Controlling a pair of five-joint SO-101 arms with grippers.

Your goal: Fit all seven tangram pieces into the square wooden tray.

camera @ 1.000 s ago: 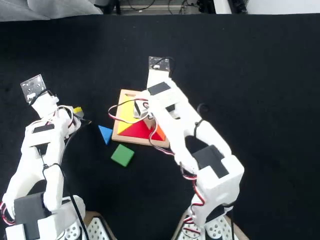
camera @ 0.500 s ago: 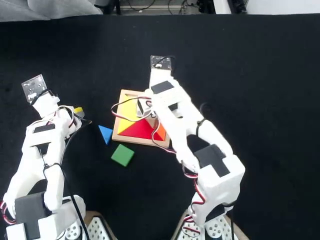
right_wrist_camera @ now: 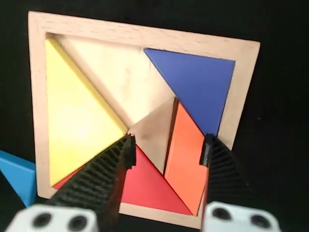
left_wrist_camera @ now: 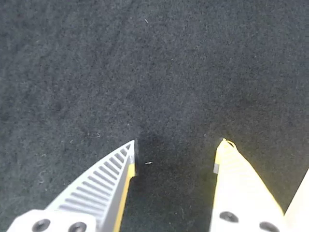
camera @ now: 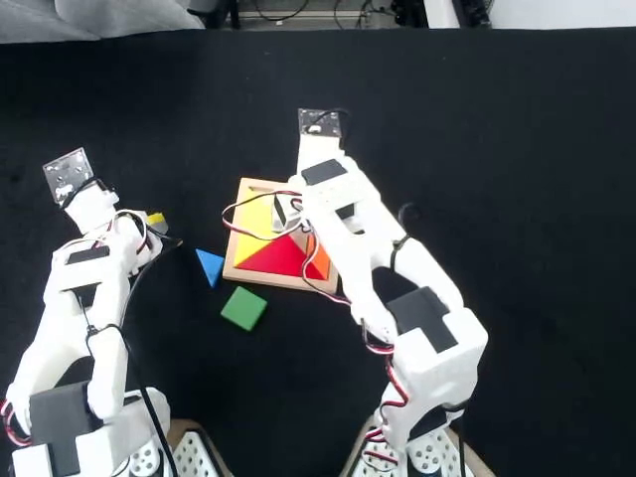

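Observation:
The square wooden tray (right_wrist_camera: 145,34) holds a large yellow triangle (right_wrist_camera: 77,121), a dark blue triangle (right_wrist_camera: 198,82), an orange piece (right_wrist_camera: 186,159) and a red triangle (right_wrist_camera: 145,186). Bare wood shows in the middle and toward one rim. My right gripper (right_wrist_camera: 167,143) hangs open just above the tray's middle with nothing between its black fingers. In the high view it hovers over the tray (camera: 232,260). A light blue triangle (camera: 210,266) and a green square (camera: 243,308) lie on the cloth near the tray. My left gripper (left_wrist_camera: 176,145) is open over bare black cloth.
A black cloth covers the table. In the high view a small yellow bit (camera: 156,219) shows at the left arm's tip; I cannot tell whether it is a piece. Open cloth lies to the right of the tray and toward the far edge.
The right arm has shifted slightly to the right over the tray. The left arm and the loose pieces have stayed where they were.

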